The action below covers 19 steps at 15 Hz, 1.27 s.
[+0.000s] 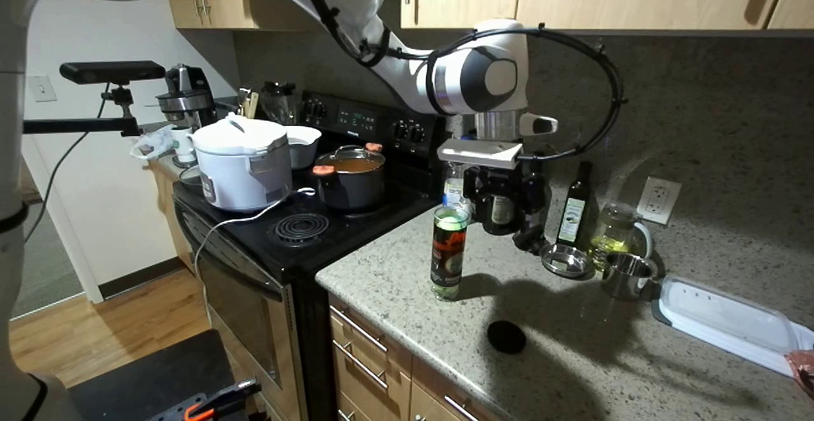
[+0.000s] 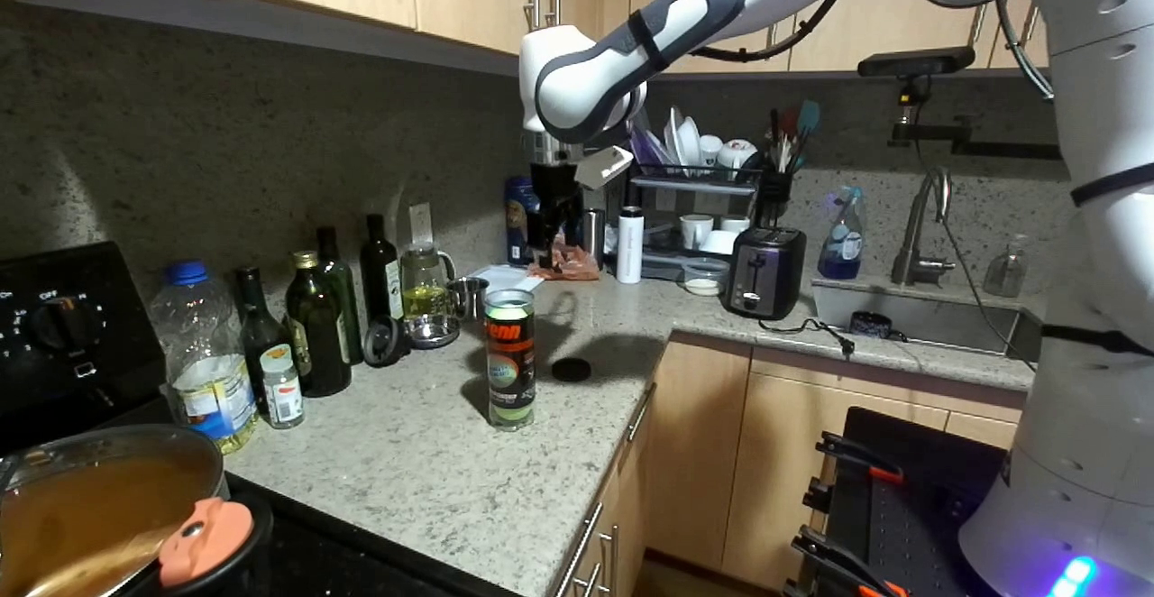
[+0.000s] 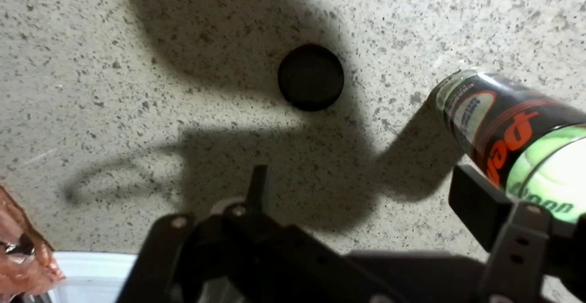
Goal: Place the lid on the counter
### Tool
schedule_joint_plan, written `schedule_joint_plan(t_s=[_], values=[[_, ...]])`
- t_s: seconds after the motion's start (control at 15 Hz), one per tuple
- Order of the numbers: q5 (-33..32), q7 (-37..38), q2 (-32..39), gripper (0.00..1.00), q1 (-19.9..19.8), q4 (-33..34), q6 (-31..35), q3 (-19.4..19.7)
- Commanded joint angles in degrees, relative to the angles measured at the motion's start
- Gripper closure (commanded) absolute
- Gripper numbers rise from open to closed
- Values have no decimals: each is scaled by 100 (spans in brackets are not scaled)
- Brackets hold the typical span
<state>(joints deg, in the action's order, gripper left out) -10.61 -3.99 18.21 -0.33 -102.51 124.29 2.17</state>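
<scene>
The lid, a small round flat black disc, lies flat on the counter in both exterior views (image 1: 507, 336) (image 2: 572, 370) and in the wrist view (image 3: 311, 78). The counter is light speckled granite (image 1: 407, 306) (image 2: 406, 462) (image 3: 403, 24). A clear can of tennis balls with a black and red label (image 1: 448, 255) (image 2: 511, 362) (image 3: 499, 120) stands upright near the lid, its top uncovered. My gripper (image 1: 516, 233) (image 2: 552, 236) hangs above the counter. In the wrist view its fingers (image 3: 364, 184) are wide apart with nothing between them. The lid is apart from the fingers.
Several bottles (image 2: 315, 326), a glass jug (image 1: 615, 236), a steel cup (image 1: 628, 275) and a steel dish (image 1: 566, 261) stand along the back wall. A white plastic container (image 1: 731, 319) lies beyond them. A stove with a pot (image 1: 351, 182) and white cooker (image 1: 245, 166) adjoins the counter.
</scene>
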Motion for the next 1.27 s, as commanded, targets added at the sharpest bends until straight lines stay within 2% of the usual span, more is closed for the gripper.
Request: schedule_joint_plan(t_s=[0.0,0.33,0.8,0.87,0.93,1.2], values=[[-303,157,-685,0,198,-504,-551,-52],[-406,374,-1476,0,373,-1129,-672,-236],[-168,543,-2323,0,456,-1981,-498,-531],[-124,513,-2384,0,463,-2052,-480,-554],[-206,467,-2056,0,430,-1693,-618,-533],[-202,467,-2064,0,429,-1725,-618,-548]])
